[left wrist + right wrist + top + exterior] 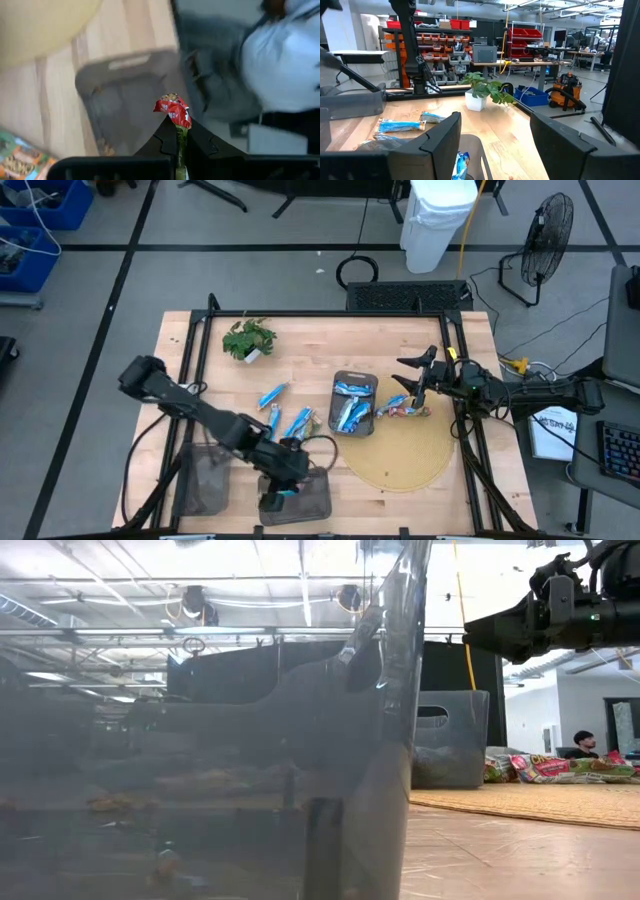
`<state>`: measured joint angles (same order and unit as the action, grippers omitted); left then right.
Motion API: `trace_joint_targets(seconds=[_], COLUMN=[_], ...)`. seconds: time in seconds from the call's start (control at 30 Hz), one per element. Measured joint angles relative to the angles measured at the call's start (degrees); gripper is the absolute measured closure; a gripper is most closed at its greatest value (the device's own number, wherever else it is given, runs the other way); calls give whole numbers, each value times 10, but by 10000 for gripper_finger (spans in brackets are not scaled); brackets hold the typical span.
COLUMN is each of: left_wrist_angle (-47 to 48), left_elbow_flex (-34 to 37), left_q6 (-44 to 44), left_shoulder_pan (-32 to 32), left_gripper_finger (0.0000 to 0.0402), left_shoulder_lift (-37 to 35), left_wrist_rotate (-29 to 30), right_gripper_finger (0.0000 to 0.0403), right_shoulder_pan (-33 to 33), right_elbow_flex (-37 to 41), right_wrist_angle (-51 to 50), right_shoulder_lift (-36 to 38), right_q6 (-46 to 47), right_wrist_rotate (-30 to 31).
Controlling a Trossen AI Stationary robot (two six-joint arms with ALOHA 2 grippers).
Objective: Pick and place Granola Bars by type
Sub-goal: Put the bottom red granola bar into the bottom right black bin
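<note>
Two dark, matte black jointed arms on show here. The left arm (200,412) is a chain of chunky black segments with rounded joint housings, and a thin black cable loops off its far end. Its black two-finger left gripper (177,145) has flat, angular fingers with notched inner edges, above a broad black crossbar. The right arm (530,392) is a long black tube with a bulky housing. The black two-finger right gripper (495,142) has thick, blocky, slab-like fingers with bevelled edges.
</note>
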<state>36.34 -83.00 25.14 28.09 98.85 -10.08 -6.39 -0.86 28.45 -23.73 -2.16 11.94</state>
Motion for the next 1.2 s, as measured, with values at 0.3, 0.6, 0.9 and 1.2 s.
trace_joint_targets(seconds=[0.3,0.6,0.9,1.2], left_wrist_angle=[1,-36,-40,-40], left_elbow_flex=[0,0,0,0], left_q6=[-23,-21,-10,-10], left_shoulder_pan=[-30,-30,-30,-30], left_gripper_finger=[388,388,353,378], left_shoulder_lift=[41,40,40,40], left_wrist_rotate=[-65,-84,-82,-81], right_gripper_finger=[174,174,174,174], right_shoulder_pan=[0,0,0,0], right_elbow_flex=[0,0,0,0], right_wrist_angle=[0,0,0,0], right_shoulder_lift=[0,0,0,0], right_q6=[0,0,0,0], right_wrist_rotate=[0,0,0,0])
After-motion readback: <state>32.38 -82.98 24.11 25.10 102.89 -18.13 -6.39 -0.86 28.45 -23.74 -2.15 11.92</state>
